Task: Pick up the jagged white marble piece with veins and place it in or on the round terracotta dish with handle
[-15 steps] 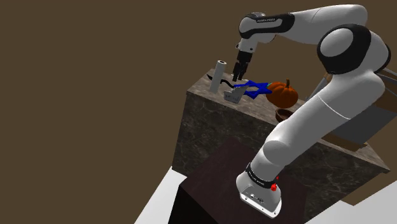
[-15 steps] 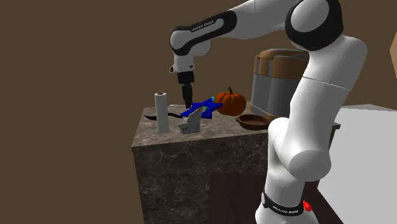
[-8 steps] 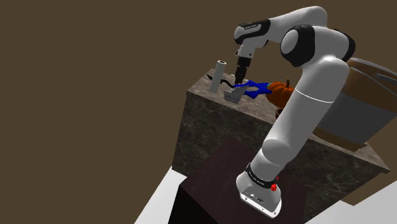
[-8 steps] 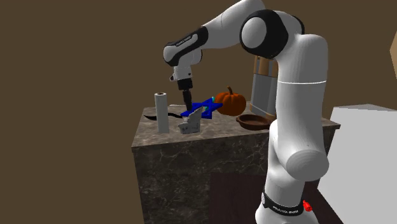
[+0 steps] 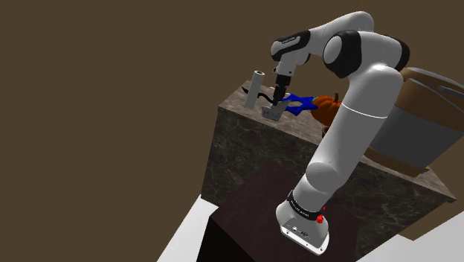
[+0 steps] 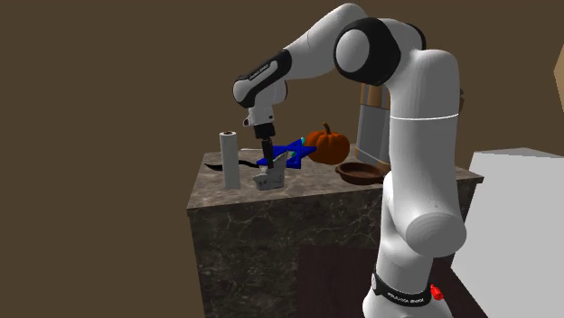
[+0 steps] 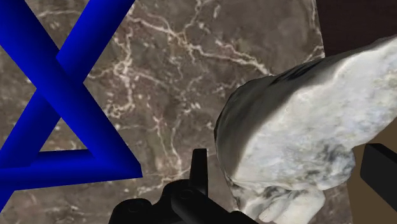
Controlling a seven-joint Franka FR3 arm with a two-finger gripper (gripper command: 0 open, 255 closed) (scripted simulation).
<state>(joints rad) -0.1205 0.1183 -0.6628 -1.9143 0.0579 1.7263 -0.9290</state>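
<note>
Gripper (image 7: 287, 153) is hanging w/ fingers spread, nothing pinched yet. It is straddling the jagged white marble piece (image 7: 299, 133): one finger is sitting close beside the piece on the blue star's (image 7: 60, 63) side, the other is standing off past the piece, away from the star. No contact is showing.

Vs a sec ago, the gripper (image 5: 276, 98) is sitting lower. It was hovering above the star then and is now dropping right over the marble piece (image 5: 273, 112), while the elbow is swinging in closer. The piece itself isn't shifting. Judgement: the approach is nearly done and the closing pinch is coming next. Lift and carry are both still ahead.

Marble piece (image 6: 268, 177) is resting on the dark veined counter (image 6: 271, 217), just beside the star (image 6: 291, 152), on the star's side nearer the counter's edge.

Axis: in the wrist view the piece is running diagonally, not square to the fingers. Its blunt end is lying near the gripper's base and its tapering end is pointing away from the star, out past the counter's edge. Judgement: the pinch is prob. going to land skewed across the body.

Terracotta dish (image 6: 360, 172) is waiting well apart from the star, beyond the pumpkin (image 6: 327, 143) beside the star.
</note>
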